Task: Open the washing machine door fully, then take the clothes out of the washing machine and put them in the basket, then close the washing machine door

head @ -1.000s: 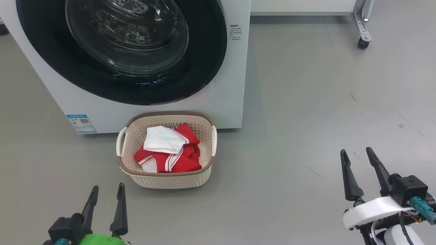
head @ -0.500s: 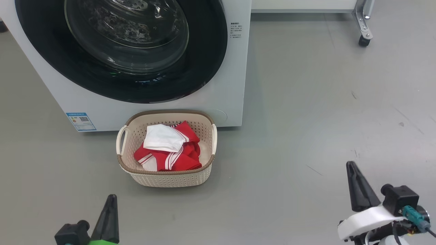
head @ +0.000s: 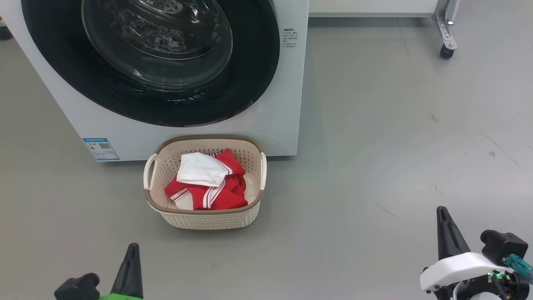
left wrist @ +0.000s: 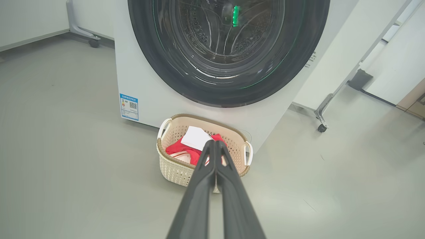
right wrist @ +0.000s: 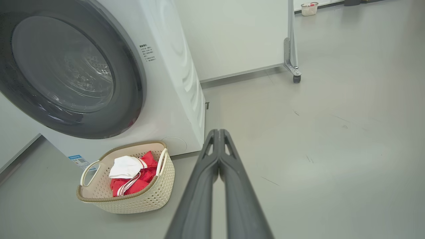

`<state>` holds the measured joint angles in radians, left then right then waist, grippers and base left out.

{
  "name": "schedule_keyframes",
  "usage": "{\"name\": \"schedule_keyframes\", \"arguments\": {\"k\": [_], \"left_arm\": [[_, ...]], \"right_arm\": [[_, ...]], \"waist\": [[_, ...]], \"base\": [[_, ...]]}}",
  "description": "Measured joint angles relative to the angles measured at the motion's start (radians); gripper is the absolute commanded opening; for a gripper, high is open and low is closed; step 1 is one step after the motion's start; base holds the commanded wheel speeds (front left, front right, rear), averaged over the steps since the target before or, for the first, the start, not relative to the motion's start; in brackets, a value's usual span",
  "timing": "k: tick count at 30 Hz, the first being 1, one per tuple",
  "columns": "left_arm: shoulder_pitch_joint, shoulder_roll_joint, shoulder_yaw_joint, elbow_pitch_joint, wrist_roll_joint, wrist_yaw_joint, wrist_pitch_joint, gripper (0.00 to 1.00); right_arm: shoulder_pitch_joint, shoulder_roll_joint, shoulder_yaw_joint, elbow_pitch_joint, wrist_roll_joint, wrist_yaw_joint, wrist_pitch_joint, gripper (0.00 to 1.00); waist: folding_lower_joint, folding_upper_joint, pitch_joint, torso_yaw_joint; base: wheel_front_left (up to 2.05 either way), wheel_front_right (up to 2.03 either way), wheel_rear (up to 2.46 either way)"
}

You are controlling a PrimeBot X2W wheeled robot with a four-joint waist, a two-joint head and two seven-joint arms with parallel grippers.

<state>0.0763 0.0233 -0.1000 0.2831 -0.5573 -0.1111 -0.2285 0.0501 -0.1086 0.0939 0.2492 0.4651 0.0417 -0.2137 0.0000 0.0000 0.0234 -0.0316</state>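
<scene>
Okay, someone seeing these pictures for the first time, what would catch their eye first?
Most likely the bright red garment with a white cloth on top, heaped in the cream basket on the floor right in front of the washing machine. Above it looms the big glossy black door, shut. The left gripper and right gripper sit shut and empty at the head view's lower corners.

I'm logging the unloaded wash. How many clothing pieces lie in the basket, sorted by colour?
red garment: 1
white cloth: 1
Total: 2, both lying in the basket
</scene>
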Motion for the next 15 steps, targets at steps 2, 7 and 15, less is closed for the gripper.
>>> {"name": "schedule_keyframes", "arguments": {"k": [2, 7, 15], "left_arm": [[0.0, 0.0, 0.002, -0.001, -0.033, 0.0, 0.009, 0.0], [-0.001, 0.0, 0.008, -0.002, -0.087, 0.0, 0.026, 0.0], [-0.005, 0.001, 0.029, -0.003, -0.186, 0.0, 0.057, 0.0]], "right_arm": [[0.0, 0.002, -0.003, 0.0, 0.037, 0.0, 0.007, 0.0], [-0.002, 0.007, -0.017, 0.002, 0.1, 0.001, 0.029, 0.0], [-0.014, 0.013, -0.041, 0.006, 0.207, 0.01, 0.062, 0.0]], "waist": [[0.0, 0.0, 0.0, 0.001], [0.0, 0.0, -0.002, 0.003], [0.0, 0.0, -0.004, 0.006]], "base": [[0.0, 0.0, 0.0], [0.0, 0.0, 0.0], [0.0, 0.0, 0.0]]}}
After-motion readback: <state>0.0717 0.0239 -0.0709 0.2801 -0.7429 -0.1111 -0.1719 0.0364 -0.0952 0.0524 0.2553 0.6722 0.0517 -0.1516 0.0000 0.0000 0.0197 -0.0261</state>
